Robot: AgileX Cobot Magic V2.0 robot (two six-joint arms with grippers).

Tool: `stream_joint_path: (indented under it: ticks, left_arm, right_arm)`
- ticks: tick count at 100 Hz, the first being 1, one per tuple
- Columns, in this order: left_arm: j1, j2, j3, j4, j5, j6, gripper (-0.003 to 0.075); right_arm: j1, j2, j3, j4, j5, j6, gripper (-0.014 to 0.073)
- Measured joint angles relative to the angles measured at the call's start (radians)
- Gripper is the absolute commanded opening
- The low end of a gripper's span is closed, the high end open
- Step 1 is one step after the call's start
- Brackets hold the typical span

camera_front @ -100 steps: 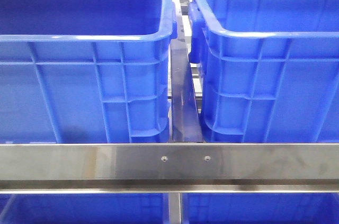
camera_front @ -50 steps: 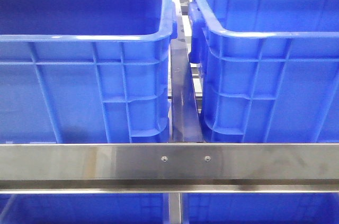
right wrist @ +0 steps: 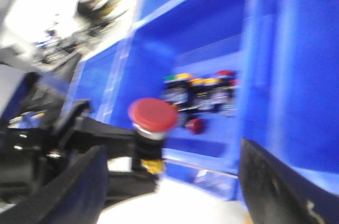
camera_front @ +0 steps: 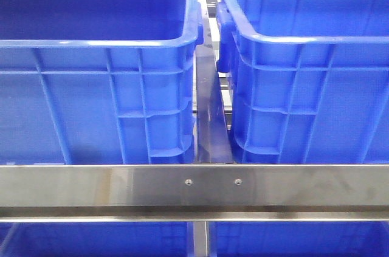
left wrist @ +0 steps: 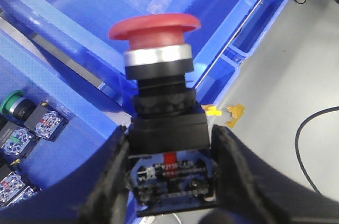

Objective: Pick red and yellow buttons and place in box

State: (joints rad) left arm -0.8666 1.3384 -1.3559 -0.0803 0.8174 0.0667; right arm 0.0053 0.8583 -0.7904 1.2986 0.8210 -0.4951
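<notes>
**Red button held in the left fingers, crates side by side**

In the front view two blue crates stood next to each other behind a steel rail (camera_front: 194, 185): on the left the crate with the darker, shadowed inside (camera_front: 97, 87), on the right the box (camera_front: 310, 75) with its brighter inside, a narrow gap with a dark strip between them. No arm and no button showed in that view.

The left gripper (left wrist: 170, 173) was closed on a red button (left wrist: 154, 27) — a mushroom-headed push button with a silver collar and a black body, its head pointing away from the fingers. The two dark fingers (left wrist: 114, 171) pressed against the sides of the black base. Beside it, inside a blue crate (left wrist: 69, 123), lay more switch units, one with a green cap (left wrist: 11, 102).

The right wrist view was blurred. The right gripper (right wrist: 169, 203) stood wide open with nothing between its fingers (right wrist: 79, 192). Beyond them the same red button (right wrist: 152, 114) showed, carried by the other arm near the rim of a blue crate (right wrist: 212, 38). On that crate's floor sat a row of buttons — yellow-capped ones (right wrist: 204, 82) among them and a small red one (right wrist: 195, 125) lying just in front.
</notes>
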Motion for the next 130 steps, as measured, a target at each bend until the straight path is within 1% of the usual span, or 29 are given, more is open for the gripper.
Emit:
stream_joint_path:
  ticks: [6, 16, 29, 50, 62, 73, 78, 83, 95, 103, 108, 115, 119, 120, 122, 127, 129, 130]
  left_arm:
    - [0.0, 0.0, 0.0, 0.0, 0.0, 0.0, -0.0019]
    - [0.0, 0.0, 0.0, 0.0, 0.0, 0.0, -0.0019]
    - [0.0, 0.0, 0.0, 0.0, 0.0, 0.0, -0.0019]
    - [0.0, 0.0, 0.0, 0.0, 0.0, 0.0, -0.0019]
    - [0.0, 0.0, 0.0, 0.0, 0.0, 0.0, -0.0019]
    - [0.0, 0.0, 0.0, 0.0, 0.0, 0.0, -0.0019]
    - [0.0, 0.0, 0.0, 0.0, 0.0, 0.0, -0.0019]
    - [0.0, 0.0, 0.0, 0.0, 0.0, 0.0, -0.0019]
    - [0.0, 0.0, 0.0, 0.0, 0.0, 0.0, -0.0018]
    - [0.0, 0.0, 0.0, 0.0, 0.0, 0.0, -0.0008]
    - [0.0, 0.0, 0.0, 0.0, 0.0, 0.0, 0.003]
    - [0.0, 0.0, 0.0, 0.0, 0.0, 0.0, 0.0135]
    - [0.0, 0.0, 0.0, 0.0, 0.0, 0.0, 0.0222]
    - [0.0, 0.0, 0.0, 0.0, 0.0, 0.0, 0.0253]
    - [0.0, 0.0, 0.0, 0.0, 0.0, 0.0, 0.0286]
    - [0.0, 0.0, 0.0, 0.0, 0.0, 0.0, 0.0414]
    - [0.0, 0.0, 0.0, 0.0, 0.0, 0.0, 0.0443]
    - [0.0, 0.0, 0.0, 0.0, 0.0, 0.0, 0.047]
  right_arm:
    - [0.005, 0.056, -0.002, 0.074, 0.017, -0.065, 0.0539]
    - [0.028, 0.132, -0.015, 0.13, 0.022, -0.119, 0.0539]
    - [0.087, 0.208, -0.044, 0.148, 0.022, -0.15, 0.0539]
    - [0.188, 0.293, -0.107, 0.156, 0.013, -0.162, 0.0539]
    - [0.224, 0.336, -0.14, 0.158, 0.013, -0.164, 0.0539]
    - [0.234, 0.372, -0.161, 0.158, 0.018, -0.168, 0.0532]
    - [0.235, 0.382, -0.163, 0.159, 0.023, -0.174, 0.05]
    - [0.235, 0.387, -0.163, 0.16, 0.023, -0.178, 0.0447]
    - [0.235, 0.39, -0.164, 0.16, 0.023, -0.187, 0.0275]
    - [0.235, 0.39, -0.166, 0.162, 0.025, -0.192, 0.0202]
    - [0.235, 0.39, -0.166, 0.162, 0.025, -0.193, 0.0183]
    - [0.235, 0.39, -0.166, 0.162, 0.025, -0.196, 0.0183]
    - [0.235, 0.39, -0.166, 0.162, 0.025, -0.196, 0.0183]
    - [0.235, 0.39, -0.166, 0.162, 0.025, -0.196, 0.0183]
    - [0.235, 0.39, -0.166, 0.162, 0.025, -0.196, 0.0183]
    - [0.235, 0.39, -0.166, 0.162, 0.025, -0.196, 0.0183]
    - [0.235, 0.39, -0.166, 0.162, 0.025, -0.196, 0.0183]
    - [0.235, 0.39, -0.166, 0.162, 0.025, -0.198, 0.0183]
